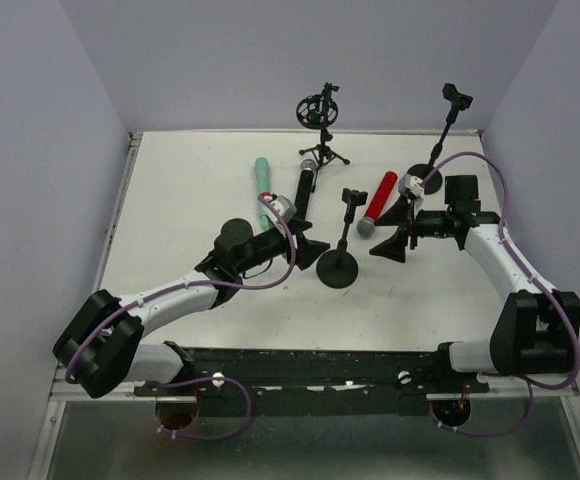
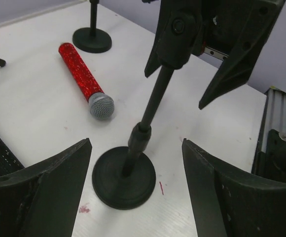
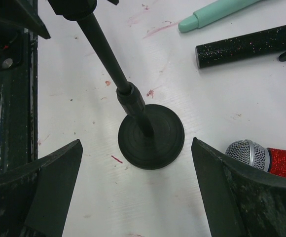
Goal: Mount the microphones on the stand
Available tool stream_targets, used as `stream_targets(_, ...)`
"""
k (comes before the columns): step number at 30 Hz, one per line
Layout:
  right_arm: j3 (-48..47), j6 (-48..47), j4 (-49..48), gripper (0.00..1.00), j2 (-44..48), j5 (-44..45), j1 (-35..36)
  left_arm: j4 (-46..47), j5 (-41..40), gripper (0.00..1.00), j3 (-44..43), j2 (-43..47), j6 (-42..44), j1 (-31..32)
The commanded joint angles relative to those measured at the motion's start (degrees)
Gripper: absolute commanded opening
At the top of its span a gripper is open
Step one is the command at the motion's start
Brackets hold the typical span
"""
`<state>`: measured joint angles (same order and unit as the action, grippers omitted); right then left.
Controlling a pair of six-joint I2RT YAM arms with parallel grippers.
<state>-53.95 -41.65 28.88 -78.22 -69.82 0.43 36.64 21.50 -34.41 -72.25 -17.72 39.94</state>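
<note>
Flanking the middle stand (image 1: 340, 255) from opposite sides, the two arms appear posed to deal with this stand first. The left gripper (image 2: 135, 145) faces its round base (image 2: 124, 178) from one side and the right gripper (image 3: 136, 143) from the other, probably so that one can steady it while the other fetches a microphone. None of the three is mounted yet, and the stand's clip (image 1: 354, 197) is bare. The red microphone (image 1: 378, 203) lies flat on the table (image 1: 170, 200) just beside the stand on the right arm's side, its mesh head nearest the base, so it seems the handiest pick. The black microphone (image 1: 305, 195) lies near the stand on the left arm's side, with the teal microphone (image 1: 262, 190) beyond it, farther from the stand. The left gripper's fingers (image 2: 44, 187) are spread wide, facing the pole but apart from it, and hold nothing. The right gripper's fingers (image 3: 236, 182) are likewise spread fully, clear of the base and of the red microphone's head, and empty.
</note>
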Motion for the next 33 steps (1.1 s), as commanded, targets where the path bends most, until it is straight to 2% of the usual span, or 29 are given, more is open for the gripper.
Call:
stream_targets(1,-1.3,-0.8,1.3,1.0,0.1,0.8,0.0,14.2,-4.3,0.81,-2.1,-5.1,5.8,2.7)
stream_targets(6,-1.2,-1.0,1.2,1.0,0.1,1.2,-0.1,18.6,-8.0,0.79,-4.6,-10.4,7.4,6.7)
stream_targets(12,-1.3,-0.8,1.2,1.0,-0.3,1.0,0.0,20.7,-17.4,0.71,-5.9,-14.8,9.4,11.1)
stream_targets(19,-1.7,-1.3,1.9,1.0,-0.9,0.8,0.0,20.2,-28.3,0.44,-8.0,-17.3,13.4,14.0)
stream_targets(25,-1.9,-1.5,2.3,0.99,-1.2,1.1,-0.1,20.7,-27.6,0.34,-9.4,-18.7,14.5,14.5)
stream_targets(29,-1.9,-1.6,2.4,1.0,-1.2,1.4,0.0,20.6,-26.3,0.31,-10.1,-19.1,15.2,14.7)
stream_targets(31,-1.9,-1.8,2.5,1.0,-1.2,1.4,-0.1,20.5,-25.4,0.23,-10.1,-18.9,16.2,14.7)
stream_targets(33,-2.0,-1.9,2.7,1.0,-1.3,1.4,0.0,19.6,-23.0,0.05,-10.5,-18.6,17.0,14.7)
